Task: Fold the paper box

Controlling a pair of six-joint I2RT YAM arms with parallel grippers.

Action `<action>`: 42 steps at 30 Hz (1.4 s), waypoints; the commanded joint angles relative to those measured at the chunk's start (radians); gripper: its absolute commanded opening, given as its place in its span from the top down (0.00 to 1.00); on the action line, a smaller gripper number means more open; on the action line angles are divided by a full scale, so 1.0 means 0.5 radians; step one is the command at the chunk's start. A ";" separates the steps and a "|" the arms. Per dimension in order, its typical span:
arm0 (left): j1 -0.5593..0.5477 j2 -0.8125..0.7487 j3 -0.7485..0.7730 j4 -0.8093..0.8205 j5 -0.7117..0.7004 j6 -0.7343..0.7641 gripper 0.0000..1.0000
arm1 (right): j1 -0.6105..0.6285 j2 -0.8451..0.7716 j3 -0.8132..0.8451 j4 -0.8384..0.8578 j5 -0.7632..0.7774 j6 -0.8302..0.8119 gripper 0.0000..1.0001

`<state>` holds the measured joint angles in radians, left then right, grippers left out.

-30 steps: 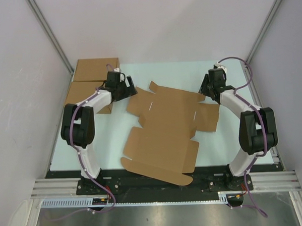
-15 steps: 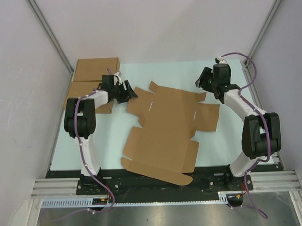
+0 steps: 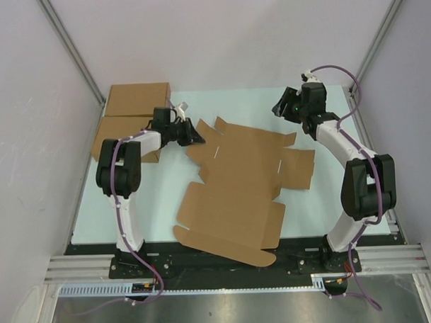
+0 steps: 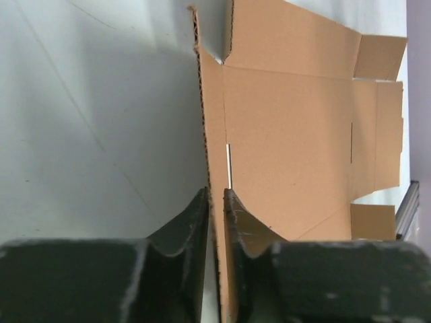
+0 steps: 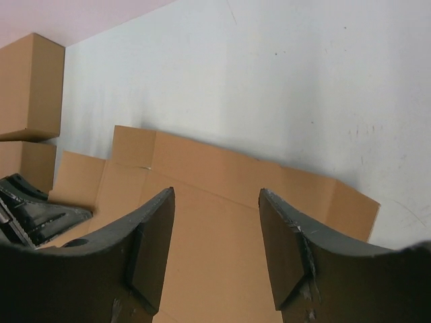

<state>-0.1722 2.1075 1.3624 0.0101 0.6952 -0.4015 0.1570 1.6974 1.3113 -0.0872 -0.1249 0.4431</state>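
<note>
Steel plate lies nearest, then a slotted aluminium rail and the black strip that carries both arm bases. Beyond them spreads the pale mint bench, matt and faintly scuffed, closed in by plain pale walls and slanting aluminium posts. The paper box lies at the middle of the bench as an unfolded die-cut sheet, its rounded near flap overlapping the black strip. The left end effector is pinched narrow on the sheet's far-left edge, the card running between its fingers. The right end effector hangs near the sheet's far-right corner, jaws wide apart, holding nothing. Two made-up brown boxes sit in the far-left corner.
</note>
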 commanded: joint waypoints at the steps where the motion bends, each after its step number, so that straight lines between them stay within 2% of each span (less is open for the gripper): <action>1: -0.067 -0.229 -0.034 -0.005 0.064 0.140 0.88 | 0.030 0.081 0.181 -0.040 -0.057 -0.088 0.40; 6: -0.171 -0.389 -0.099 -0.075 -0.181 0.348 0.90 | 0.036 0.173 0.240 -0.092 -0.029 -0.138 0.34; 16: -0.284 -0.564 -0.212 -0.168 -0.801 0.496 0.93 | 0.171 0.311 0.252 -0.050 -0.005 -0.144 0.34; 19: -0.297 -0.650 -0.298 -0.109 -0.921 0.548 0.96 | 0.125 0.348 0.313 -0.022 -0.136 -0.199 0.30; 21: -0.294 -0.720 -0.347 -0.030 -0.949 0.610 0.96 | 0.094 0.348 0.335 0.045 -0.219 -0.260 0.23; 23: -0.291 -0.794 -0.476 0.175 -0.909 0.668 0.96 | 0.045 0.363 0.356 0.100 -0.409 -0.340 0.19; 25: -0.291 -0.828 -0.628 0.353 -0.842 0.680 0.95 | 0.002 0.437 0.451 0.095 -0.641 -0.435 0.19; 28: -0.291 -0.840 -0.749 0.651 -0.796 0.671 0.95 | -0.038 0.529 0.528 0.128 -0.976 -0.411 0.20; 29: -0.294 -0.846 -0.764 0.685 -0.783 0.665 0.95 | -0.065 0.547 0.492 0.292 -1.059 -0.417 0.14; 33: -0.294 -0.923 -0.982 1.080 -0.789 0.653 0.96 | -0.111 0.587 0.497 0.322 -1.231 -0.459 0.13; 34: -0.294 -0.941 -1.125 1.342 -0.810 0.653 0.96 | -0.115 0.594 0.573 0.273 -1.284 -0.499 0.13; 35: -0.294 -0.960 -1.184 1.460 -0.820 0.634 0.96 | -0.105 0.600 0.598 0.184 -1.293 -0.579 0.13; 39: -0.294 -0.911 -1.222 1.605 -0.958 0.594 0.96 | -0.060 0.578 0.657 0.027 -1.269 -0.711 0.12; 42: -0.303 -0.886 -1.332 1.924 -1.019 0.539 0.96 | 0.023 0.551 0.654 -0.077 -1.183 -0.843 0.12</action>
<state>-0.3176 1.6718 0.7357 0.6846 0.2451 -0.1089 0.1150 2.0014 1.5913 -0.0540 -0.7052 0.1383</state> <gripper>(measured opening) 0.043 0.876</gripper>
